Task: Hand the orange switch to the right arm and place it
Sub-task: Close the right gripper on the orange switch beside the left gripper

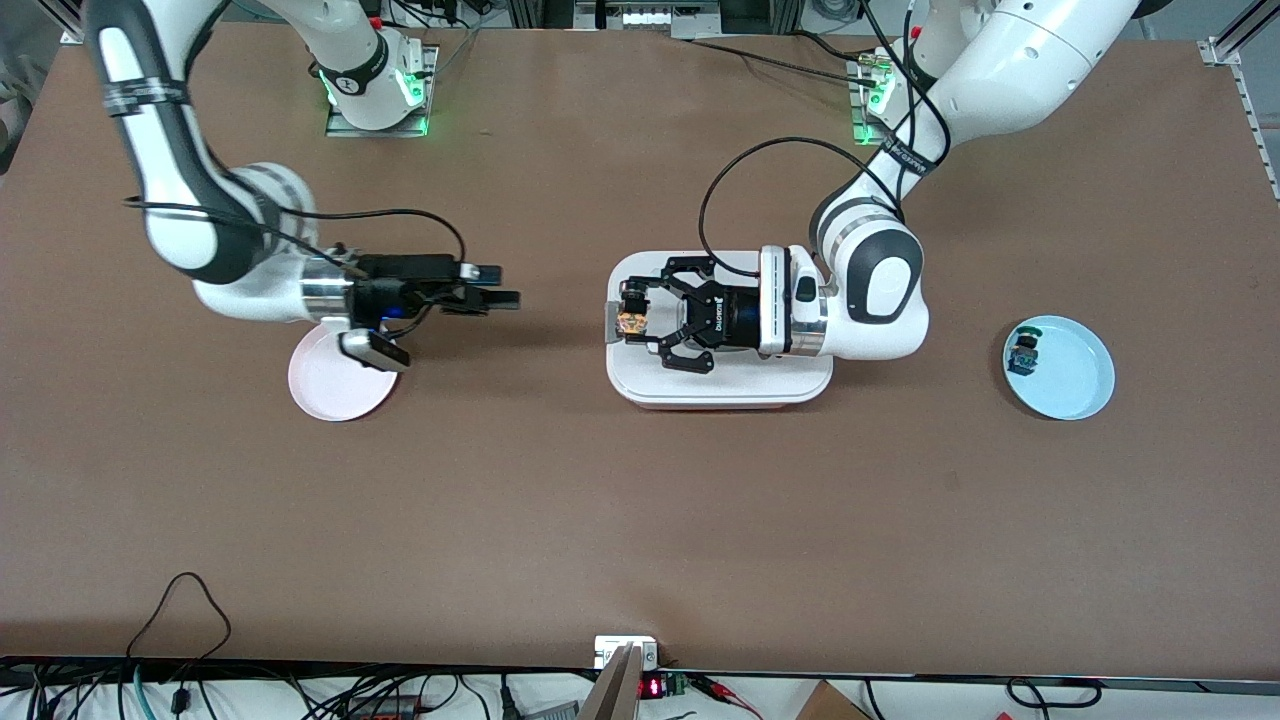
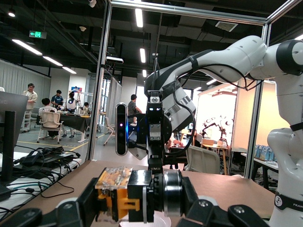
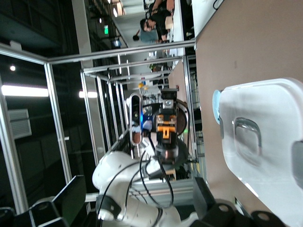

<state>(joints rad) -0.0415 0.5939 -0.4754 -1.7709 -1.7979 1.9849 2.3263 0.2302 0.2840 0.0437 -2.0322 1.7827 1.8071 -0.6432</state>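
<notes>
Orange-faced and clamped tight, the orange switch (image 1: 631,321) sits at centre frame between the left gripper (image 1: 640,322) fingers, held over the end of the white tray (image 1: 720,388). It lies sideways, its face aimed toward the right gripper (image 1: 500,285) at mid-left, which hovers level and well apart with jaws parted, over bare table just beside the pink plate (image 1: 325,395). That gap looks like the thing to close. Farther right, a green-and-blue switch (image 1: 1023,350) rests on the blue plate (image 1: 1075,385).

I read "ROBOTIQ" on left pincer (image 1: 640,322) body. "FRAN..." on band of white arm (image 2: 286,201), left wrist view. Green exit sign (image 2: 36,34) overhead, txt unreadable.
</notes>
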